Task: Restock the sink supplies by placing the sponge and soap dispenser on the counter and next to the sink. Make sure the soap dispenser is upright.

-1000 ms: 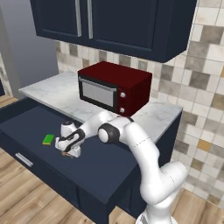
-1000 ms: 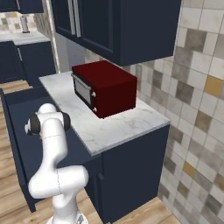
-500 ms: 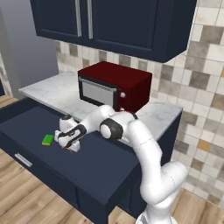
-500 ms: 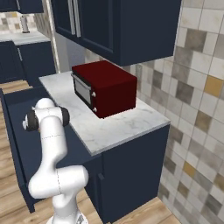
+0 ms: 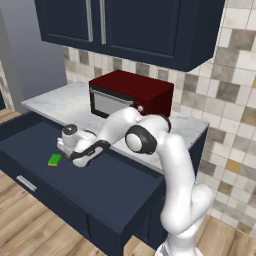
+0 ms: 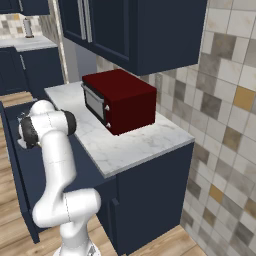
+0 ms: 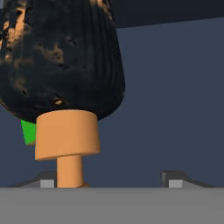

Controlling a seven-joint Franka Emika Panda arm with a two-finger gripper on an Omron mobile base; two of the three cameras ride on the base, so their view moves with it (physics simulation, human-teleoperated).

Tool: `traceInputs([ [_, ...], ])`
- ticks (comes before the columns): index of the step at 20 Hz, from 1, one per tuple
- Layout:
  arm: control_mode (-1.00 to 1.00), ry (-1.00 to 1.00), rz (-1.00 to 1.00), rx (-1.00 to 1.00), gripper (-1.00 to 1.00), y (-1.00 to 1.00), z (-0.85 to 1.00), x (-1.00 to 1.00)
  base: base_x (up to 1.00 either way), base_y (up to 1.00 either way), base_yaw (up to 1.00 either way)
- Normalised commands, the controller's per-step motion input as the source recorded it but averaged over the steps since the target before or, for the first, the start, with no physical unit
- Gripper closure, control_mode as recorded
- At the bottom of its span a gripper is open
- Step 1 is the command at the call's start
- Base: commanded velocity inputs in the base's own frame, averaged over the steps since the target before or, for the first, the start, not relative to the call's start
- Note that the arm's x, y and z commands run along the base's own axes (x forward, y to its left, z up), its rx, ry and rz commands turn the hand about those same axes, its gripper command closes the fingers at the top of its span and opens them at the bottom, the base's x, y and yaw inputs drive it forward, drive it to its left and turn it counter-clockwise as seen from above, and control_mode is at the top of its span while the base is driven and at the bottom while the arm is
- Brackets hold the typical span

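In the hand view the soap dispenser (image 7: pixel 61 57) looms very close, its black body above and its orange-brown pump (image 7: pixel 66 133) turned toward the hand. My gripper (image 7: pixel 111 180) holds the dispenser by its pump, and the pump's thin neck stands between the fingertips (image 7: pixel 174 180), close to the left one. A sliver of the green sponge (image 7: pixel 29 131) peeks out behind the bottle. From the left base view the sponge (image 5: pixel 54 159) lies on the floor of the open drawer, just left of my gripper (image 5: pixel 70 152), whose hand hides the dispenser. The marble counter (image 5: pixel 60 102) runs behind. The sink is out of view.
A dark red microwave (image 5: pixel 130 97) (image 6: pixel 117 100) stands on the counter (image 6: pixel 125 145) against the tiled wall. The navy drawer (image 5: pixel 115 185) is pulled far out over the wooden floor. Navy wall cabinets (image 5: pixel 125 25) hang above.
The hand has moved left and up, lifting the dispenser off the drawer floor, closer to the sponge. The jaws stand as wide as before.
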Motion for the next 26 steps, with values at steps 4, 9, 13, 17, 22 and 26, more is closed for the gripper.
traceInputs([
  [4, -1.0, -0.15, -0.08, 0.06, 1.0, 0.36, 0.98, -0.47, 0.0, 0.0, 0.0],
  [9, -1.0, -0.03, -0.09, 0.23, 1.0, 0.26, 0.93, -0.58, 0.0, 0.0, 0.0],
  [13, -1.0, -0.09, -0.05, 0.27, 1.0, 0.05, 1.0, -0.67, 0.0, 0.0, 0.0],
  [17, -1.0, -0.31, -0.1, 0.44, 1.0, -0.19, 0.46, -0.95, 0.0, 0.0, 0.0],
  [22, -1.0, -0.22, -0.13, 0.55, 1.0, -0.48, 0.68, -0.89, 0.0, 0.0, 0.0],
  [26, -1.0, -0.06, 0.0, 0.38, 1.0, -0.77, 0.49, -0.72, 0.0, 0.0, 0.0],
])
